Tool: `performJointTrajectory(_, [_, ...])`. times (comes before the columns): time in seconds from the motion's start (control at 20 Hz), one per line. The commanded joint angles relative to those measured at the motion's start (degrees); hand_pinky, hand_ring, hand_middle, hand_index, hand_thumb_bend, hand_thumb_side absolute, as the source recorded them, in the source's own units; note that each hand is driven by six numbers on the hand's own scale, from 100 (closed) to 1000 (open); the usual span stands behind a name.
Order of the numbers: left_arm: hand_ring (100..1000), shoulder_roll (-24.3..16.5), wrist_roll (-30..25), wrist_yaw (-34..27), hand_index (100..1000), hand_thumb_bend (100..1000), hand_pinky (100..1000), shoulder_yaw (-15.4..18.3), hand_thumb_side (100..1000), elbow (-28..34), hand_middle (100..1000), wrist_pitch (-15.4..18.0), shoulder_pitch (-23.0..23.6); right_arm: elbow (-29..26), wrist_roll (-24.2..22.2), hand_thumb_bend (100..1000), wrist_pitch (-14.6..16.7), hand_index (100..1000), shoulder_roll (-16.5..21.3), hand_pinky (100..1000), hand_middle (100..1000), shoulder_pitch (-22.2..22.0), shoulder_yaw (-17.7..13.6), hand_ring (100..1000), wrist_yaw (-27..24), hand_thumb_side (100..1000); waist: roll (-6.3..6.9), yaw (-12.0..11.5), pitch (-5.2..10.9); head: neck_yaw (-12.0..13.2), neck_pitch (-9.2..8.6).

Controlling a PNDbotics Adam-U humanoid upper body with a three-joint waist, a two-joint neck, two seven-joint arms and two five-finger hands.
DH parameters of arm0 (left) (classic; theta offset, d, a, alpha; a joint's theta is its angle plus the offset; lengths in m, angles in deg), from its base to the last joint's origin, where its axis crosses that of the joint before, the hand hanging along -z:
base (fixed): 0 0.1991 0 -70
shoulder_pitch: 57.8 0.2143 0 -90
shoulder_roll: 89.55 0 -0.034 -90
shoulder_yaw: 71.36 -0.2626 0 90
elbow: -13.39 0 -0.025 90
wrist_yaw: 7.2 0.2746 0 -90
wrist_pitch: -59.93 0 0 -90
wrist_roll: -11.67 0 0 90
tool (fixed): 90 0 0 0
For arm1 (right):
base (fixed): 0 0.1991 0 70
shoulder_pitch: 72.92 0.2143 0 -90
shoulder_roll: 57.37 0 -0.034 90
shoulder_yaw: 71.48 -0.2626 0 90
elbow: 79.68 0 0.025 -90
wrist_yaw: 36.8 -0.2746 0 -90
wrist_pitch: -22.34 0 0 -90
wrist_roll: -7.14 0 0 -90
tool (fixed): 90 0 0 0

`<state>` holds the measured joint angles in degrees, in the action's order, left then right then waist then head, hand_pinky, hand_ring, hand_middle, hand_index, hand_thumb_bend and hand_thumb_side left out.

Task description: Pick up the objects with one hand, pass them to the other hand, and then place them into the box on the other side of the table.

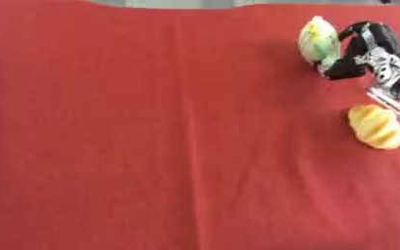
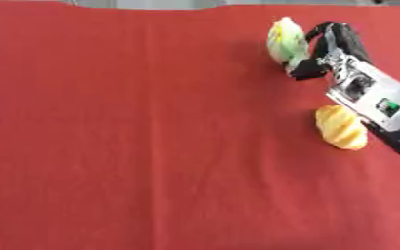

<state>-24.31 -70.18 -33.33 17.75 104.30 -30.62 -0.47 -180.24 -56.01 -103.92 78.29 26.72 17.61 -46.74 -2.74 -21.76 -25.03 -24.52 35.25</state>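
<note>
- The right robot hand (image 2: 323,51) curls its fingers beside the pale green-and-yellow rounded object (image 2: 286,41), touching it (presumably closing to lift it for the handover).
- A glossy yellow ridged bread-like piece (image 1: 375,127) waits nearby on the red cloth surface (image 1: 152,136).
- No box shows.

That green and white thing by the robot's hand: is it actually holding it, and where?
The right hand has fingers curled against the green and white object at its right side, near the bottom. Whether it truly grips it cannot be told.

A red cloth (image 1: 152,146) (faintly creased) covers the whole table.
</note>
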Motion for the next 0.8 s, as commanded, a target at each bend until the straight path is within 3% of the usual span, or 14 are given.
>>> performJointTrajectory(0.05, [766, -1.96, -0.15, 0.05, 689, 100, 908, 0.70, 580, 0.82, 633, 0.01, -0.14, -2.08, 2.24, 343, 0.21, 436, 2.62, 736, 335, 0.11, -0.79, 526, -1.75, 100, -0.02, 0.34, 1.91, 0.46, 0.63])
performJointTrajectory(0.1, [766, -2.05, -0.18, 0.06, 689, 100, 908, 0.72, 620, 0.82, 632, 0.04, 0.00, -2.79, 2.13, 234, 0.24, 438, 2.91, 735, 336, 0.05, -0.83, 525, -1.84, 100, 0.03, 0.54, 2.15, 0.56, 0.80])
performJointTrajectory(0.15, [765, -2.17, -0.20, 0.07, 689, 100, 907, 0.75, 577, 0.78, 632, 0.07, 0.18, -3.68, 1.95, 340, 0.30, 439, 3.26, 735, 336, 0.03, -0.90, 524, -1.77, 100, 0.11, 0.82, 2.48, 0.72, 1.05])
performJointTrajectory(0.55, [765, -3.16, -0.73, -0.03, 687, 100, 906, 0.62, 560, 0.76, 629, 0.26, 0.71, -12.91, 0.52, 331, -0.73, 439, 6.09, 735, 334, 1.03, -0.93, 522, -1.32, 100, 1.14, 2.81, 4.97, 1.83, 2.56])
performJointTrajectory(0.8, [767, -4.12, -1.23, 0.22, 690, 100, 903, 0.45, 548, 0.41, 633, 0.48, -0.65, -13.99, -2.28, 325, 3.16, 443, 5.94, 744, 333, 4.75, 1.69, 529, -0.69, 100, 2.02, 3.47, 6.43, 2.17, 3.40])
